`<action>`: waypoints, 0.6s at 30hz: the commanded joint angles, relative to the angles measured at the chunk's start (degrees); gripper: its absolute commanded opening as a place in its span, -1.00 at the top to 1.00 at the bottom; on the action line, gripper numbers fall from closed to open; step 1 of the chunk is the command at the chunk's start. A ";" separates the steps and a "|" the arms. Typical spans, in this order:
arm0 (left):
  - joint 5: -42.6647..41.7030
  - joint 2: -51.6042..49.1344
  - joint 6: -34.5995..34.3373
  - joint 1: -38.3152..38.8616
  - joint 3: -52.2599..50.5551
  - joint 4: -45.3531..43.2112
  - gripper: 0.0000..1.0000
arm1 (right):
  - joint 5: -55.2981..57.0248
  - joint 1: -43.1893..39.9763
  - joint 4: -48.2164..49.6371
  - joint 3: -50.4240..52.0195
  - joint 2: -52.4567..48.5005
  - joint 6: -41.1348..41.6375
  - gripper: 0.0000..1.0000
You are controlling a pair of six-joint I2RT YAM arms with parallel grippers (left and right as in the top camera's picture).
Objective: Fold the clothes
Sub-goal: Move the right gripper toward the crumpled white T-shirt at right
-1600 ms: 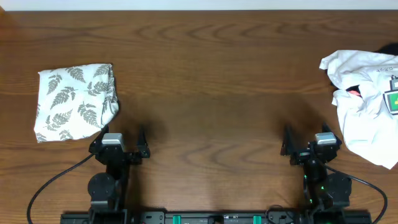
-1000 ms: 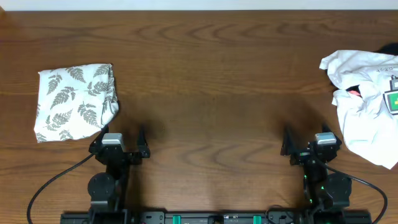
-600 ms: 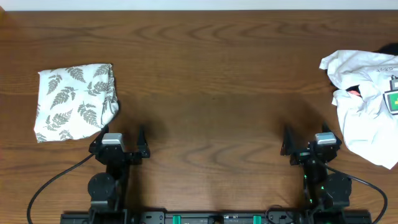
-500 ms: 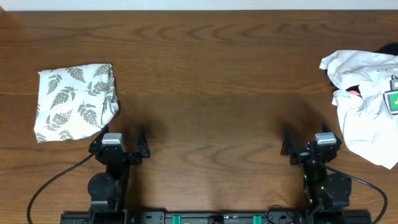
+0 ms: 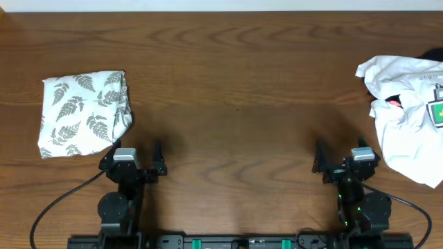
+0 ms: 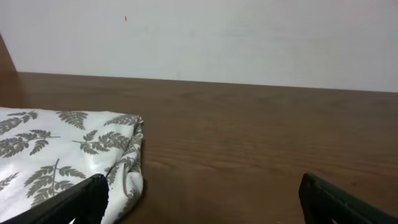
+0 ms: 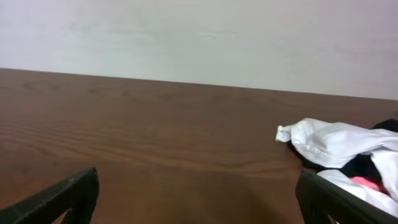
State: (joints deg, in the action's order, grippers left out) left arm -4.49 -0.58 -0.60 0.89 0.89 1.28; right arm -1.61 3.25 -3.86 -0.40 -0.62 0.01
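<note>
The white T-shirt lies crumpled at the table's right edge, its green-and-yellow graphic showing. It also shows in the right wrist view, ahead and to the right of the jaws. My right gripper rests open and empty near the front edge, left of the shirt; its fingers spread wide in the right wrist view. My left gripper rests open and empty at the front left; its fingers spread wide in the left wrist view.
A folded white fern-print cloth lies at the left, just beyond my left gripper, also in the left wrist view. A bit of black garment shows behind the shirt. Brown wooden table; white wall behind.
</note>
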 commanded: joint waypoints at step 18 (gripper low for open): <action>-2.38 -18.18 -10.23 0.22 23.15 23.26 -0.96 | 11.21 0.02 -21.18 -26.43 -24.52 4.26 -0.99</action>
State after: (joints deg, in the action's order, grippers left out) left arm -6.04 -14.20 -10.13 0.89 17.41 22.22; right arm 7.42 3.25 -22.70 -20.97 -19.31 3.29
